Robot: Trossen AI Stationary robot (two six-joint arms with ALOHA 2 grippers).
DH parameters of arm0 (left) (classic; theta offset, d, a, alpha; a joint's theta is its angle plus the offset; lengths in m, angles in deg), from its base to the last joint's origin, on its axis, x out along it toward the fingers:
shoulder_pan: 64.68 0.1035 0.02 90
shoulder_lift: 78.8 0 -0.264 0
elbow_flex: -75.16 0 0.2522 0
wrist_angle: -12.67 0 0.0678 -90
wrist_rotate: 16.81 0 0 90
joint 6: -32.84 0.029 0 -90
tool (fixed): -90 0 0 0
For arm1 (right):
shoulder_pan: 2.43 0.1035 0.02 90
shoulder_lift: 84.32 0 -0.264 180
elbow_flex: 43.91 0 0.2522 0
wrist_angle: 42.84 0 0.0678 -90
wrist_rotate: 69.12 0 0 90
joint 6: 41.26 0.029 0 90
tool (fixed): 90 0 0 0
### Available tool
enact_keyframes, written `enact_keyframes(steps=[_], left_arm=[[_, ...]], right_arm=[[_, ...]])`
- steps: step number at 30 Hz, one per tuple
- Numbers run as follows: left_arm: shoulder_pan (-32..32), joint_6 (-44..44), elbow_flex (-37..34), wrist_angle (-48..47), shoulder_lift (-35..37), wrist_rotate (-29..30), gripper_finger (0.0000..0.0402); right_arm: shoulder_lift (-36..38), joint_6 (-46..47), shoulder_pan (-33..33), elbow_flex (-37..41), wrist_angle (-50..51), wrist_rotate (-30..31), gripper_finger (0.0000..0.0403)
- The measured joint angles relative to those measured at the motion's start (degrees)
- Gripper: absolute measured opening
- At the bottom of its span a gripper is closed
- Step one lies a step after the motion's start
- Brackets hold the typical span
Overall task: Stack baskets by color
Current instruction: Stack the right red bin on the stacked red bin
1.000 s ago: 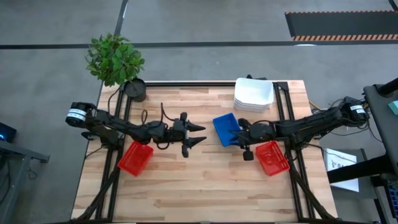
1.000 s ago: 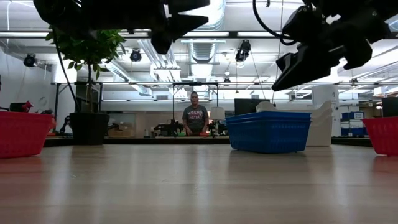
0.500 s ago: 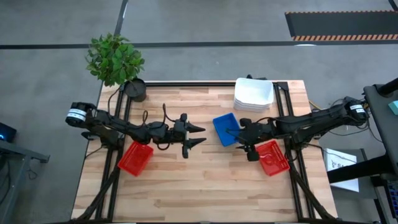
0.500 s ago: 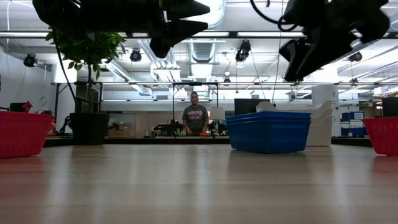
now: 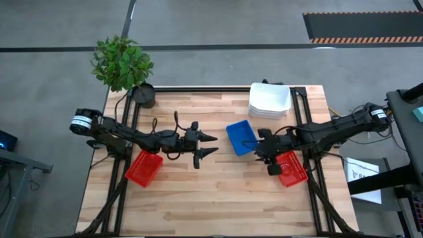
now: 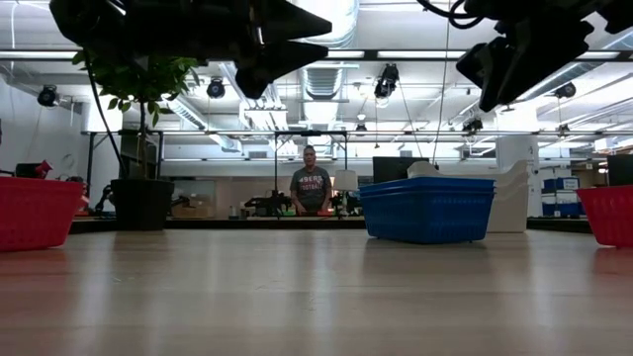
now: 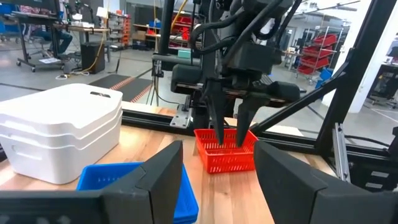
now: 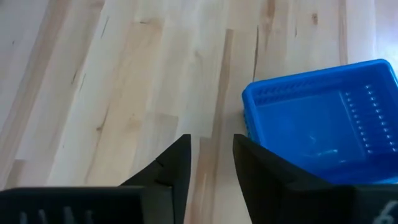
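Note:
A blue basket (image 5: 241, 137) rests on its base on the wooden table (image 5: 211, 192), right of centre. One red basket (image 5: 144, 167) stands at the left and another red basket (image 5: 289, 167) at the right. A stack of white baskets (image 5: 269, 100) stands at the far right. My right gripper (image 5: 260, 151) hangs open, slanting down, above the gap between the blue basket and the right red basket; in its wrist view the gripper (image 8: 208, 163) has only bare table between its fingers. My left gripper (image 5: 211, 144) hovers open and level over the table's middle, pointing right.
A dark pot with a green plant (image 5: 143, 96) stands at the far left corner. Bare wood lies between the two arms and along the near edge. Black frame rails (image 5: 301, 112) run along both sides of the table. A person (image 6: 311, 188) stands far behind the table.
My right gripper has risen and drawn back from the blue basket toward the table's right edge and a little toward the near edge. The blue basket has stayed where it was on the table.

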Motion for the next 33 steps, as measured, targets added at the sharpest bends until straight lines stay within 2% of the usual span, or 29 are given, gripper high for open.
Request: enact_keyframes(steps=[8,12,18,22,27,33], left_arm=[[-0.02,0.02,-0.45,-1.12,0.01,-0.02,0.0182],[-0.04,0.0,-0.16,-3.23,0.13,-0.02,0.0182],[-0.04,0.25,0.04,-3.11,0.84,-0.02,0.0182],[-0.2,0.49,1.86,-2.93,0.85,-0.02,0.0182],[-0.48,0.53,4.09,-2.95,0.85,-0.04,0.0182],[-0.48,2.08,5.41,-2.86,0.85,-0.02,0.0182]], right_arm=[[-0.01,3.13,1.88,0.77,1.56,-0.36,0.0088],[0.04,10.87,2.0,0.36,5.54,-5.29,0.0086],[0.02,19.54,4.47,-1.03,15.76,-11.49,0.0111],[0.04,33.27,9.11,-1.76,23.0,-12.41,0.0121],[-0.46,53.8,14.91,-0.92,23.3,-10.92,0.0118],[-3.7,64.28,21.99,-1.28,23.18,-11.04,0.0105]])
